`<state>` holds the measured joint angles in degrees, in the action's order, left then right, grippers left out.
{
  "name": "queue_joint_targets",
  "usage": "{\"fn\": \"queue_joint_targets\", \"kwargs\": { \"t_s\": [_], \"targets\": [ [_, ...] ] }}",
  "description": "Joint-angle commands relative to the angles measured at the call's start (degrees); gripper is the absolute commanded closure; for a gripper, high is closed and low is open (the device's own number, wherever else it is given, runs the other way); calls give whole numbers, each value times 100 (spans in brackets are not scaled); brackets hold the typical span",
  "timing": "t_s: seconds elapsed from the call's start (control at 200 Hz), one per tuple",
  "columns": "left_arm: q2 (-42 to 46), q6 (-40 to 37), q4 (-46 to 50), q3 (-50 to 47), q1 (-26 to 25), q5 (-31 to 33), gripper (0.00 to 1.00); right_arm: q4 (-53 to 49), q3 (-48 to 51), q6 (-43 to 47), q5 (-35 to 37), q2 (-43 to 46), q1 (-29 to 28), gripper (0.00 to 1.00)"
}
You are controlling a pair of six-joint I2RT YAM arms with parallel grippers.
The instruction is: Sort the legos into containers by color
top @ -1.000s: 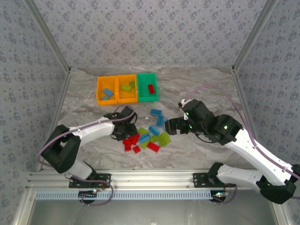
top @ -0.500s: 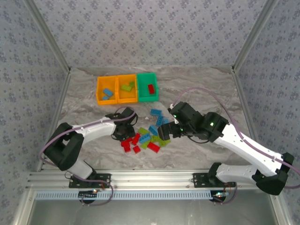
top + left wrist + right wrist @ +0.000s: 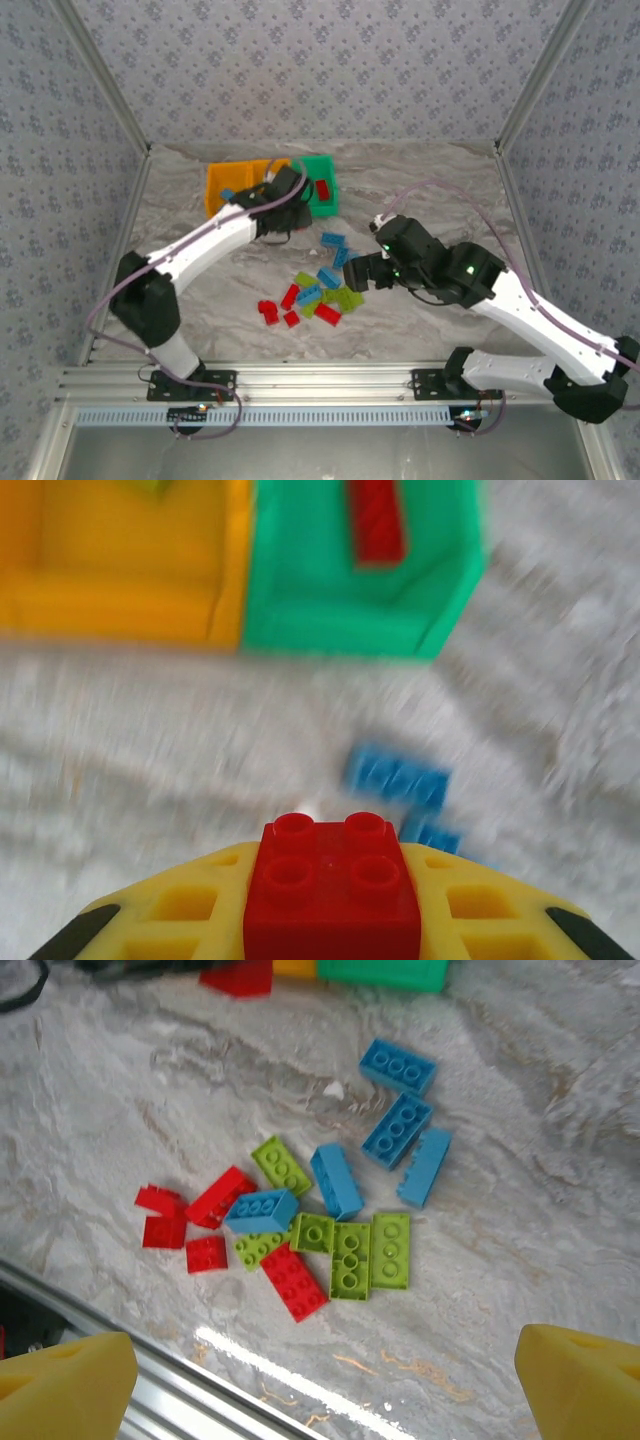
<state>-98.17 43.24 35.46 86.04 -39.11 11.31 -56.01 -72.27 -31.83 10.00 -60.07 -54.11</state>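
**Around the workspace**

We see a table (image 3: 440, 180) with a grey-white marbled top. In the right wrist view the table (image 3: 560, 1210) has sharp veins and a bright glare near its front edge. Three walls (image 3: 320, 60) papered in a small grey floral print close it in, with slanted aluminium posts (image 3: 100, 75) at the back corners. A metal rail (image 3: 320, 383) runs along the near edge, with a pale slotted strip (image 3: 300, 415) just below it.

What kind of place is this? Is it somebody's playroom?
Probably a robot test booth, not a playroom: two white-and-black robot arms bolted to a silver metal rail, grey patterned walls boxing in a marble-look tabletop, and small plastic studded bricks laid out for sorting.
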Motion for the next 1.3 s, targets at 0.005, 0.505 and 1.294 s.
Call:
{"fn": "queue_joint_targets", "kwargs": {
  "t_s": [0.005, 0.505, 1.294],
  "targets": [
    [-1109, -946, 126, 1186, 219, 644, 74, -157, -72, -291, 379, 249, 32, 0],
    [-3975, -1548, 979, 5436, 833, -350, 46, -455, 345, -719, 646, 866, 33, 0],
    [4410, -3048, 157, -2188, -345, -75, 36, 1482, 540, -210, -395, -2513, 1438, 18]
  ]
}}
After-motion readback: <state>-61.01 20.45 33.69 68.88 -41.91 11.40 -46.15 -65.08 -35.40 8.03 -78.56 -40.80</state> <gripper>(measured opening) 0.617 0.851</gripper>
